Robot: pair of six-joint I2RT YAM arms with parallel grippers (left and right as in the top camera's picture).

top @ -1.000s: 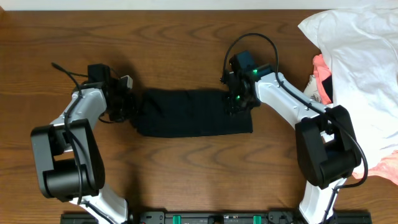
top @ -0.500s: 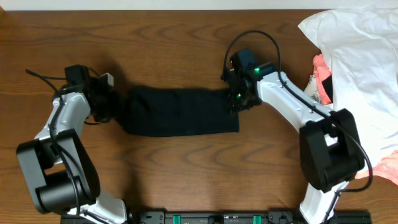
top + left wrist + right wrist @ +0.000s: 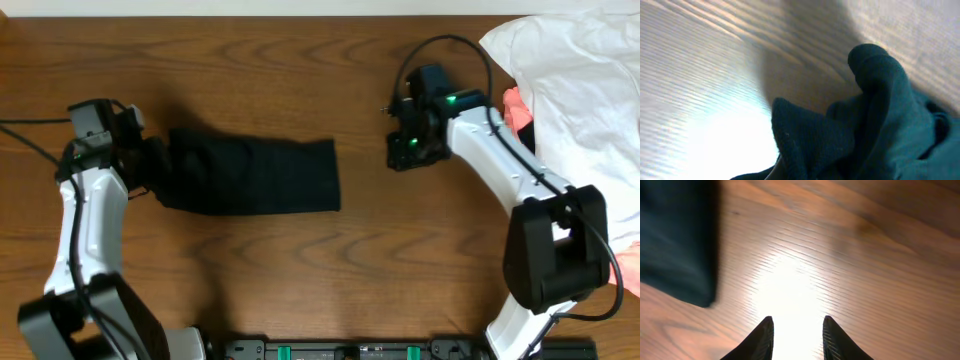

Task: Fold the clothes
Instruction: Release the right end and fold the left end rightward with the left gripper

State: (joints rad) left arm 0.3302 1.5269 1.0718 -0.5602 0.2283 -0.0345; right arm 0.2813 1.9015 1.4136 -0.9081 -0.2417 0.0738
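- The black garment [image 3: 250,177] lies on the wooden table [image 3: 300,60], left of centre in the overhead view, as a long band running left to right.
- The left gripper [image 3: 150,172] sits at the band's left end, touching it. Its jaws are closed on the cloth, and the fabric bunches up right where they meet it.
- The left wrist view hides the fingers themselves; crumpled dark cloth close to the lens fills much of it, over pale wood.
- The right gripper [image 3: 405,155] is over bare wood beyond the garment's right edge, clearly apart from it, with a strip of table between.
- In the right wrist view its two dark fingertips [image 3: 765,335] stand parted with only lit wood grain between them — nothing is held. A corner of the garment shows at the upper left of that view, blurred.
- The garment is a flat, roughly rectangular strip: the right end is square and smooth, the left end narrowed and puckered into folds at the grip.
- Its fabric is plain, soft and matt.
- A large white garment [image 3: 580,90] and a coral-pink garment [image 3: 518,115] are heaped at the table's right side — well apart from the black one.
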